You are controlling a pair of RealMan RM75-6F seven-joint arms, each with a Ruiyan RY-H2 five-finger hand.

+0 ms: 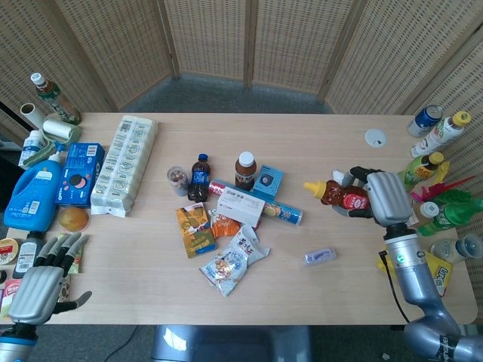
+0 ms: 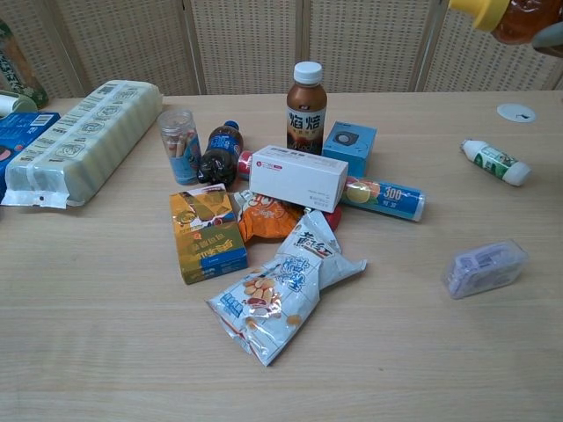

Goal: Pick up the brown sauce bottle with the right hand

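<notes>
The brown sauce bottle [image 1: 337, 194] with a yellow nozzle cap is lifted well above the table, lying sideways with its cap to the left. My right hand [image 1: 381, 197] grips its body. In the chest view only the bottle [image 2: 506, 15] shows at the top right corner, with a sliver of the hand [image 2: 552, 36] beside it. My left hand [image 1: 45, 277] hangs at the table's near left edge, fingers spread, holding nothing.
A small white bottle [image 2: 497, 162] and a clear plastic case [image 2: 484, 267] lie below the lifted bottle. Snack bags [image 2: 281, 294], boxes [image 2: 296, 177] and drinks [image 2: 305, 107] crowd the table's middle. Several bottles [image 1: 430, 170] stand along the right edge, cleaning goods [image 1: 38, 185] on the left.
</notes>
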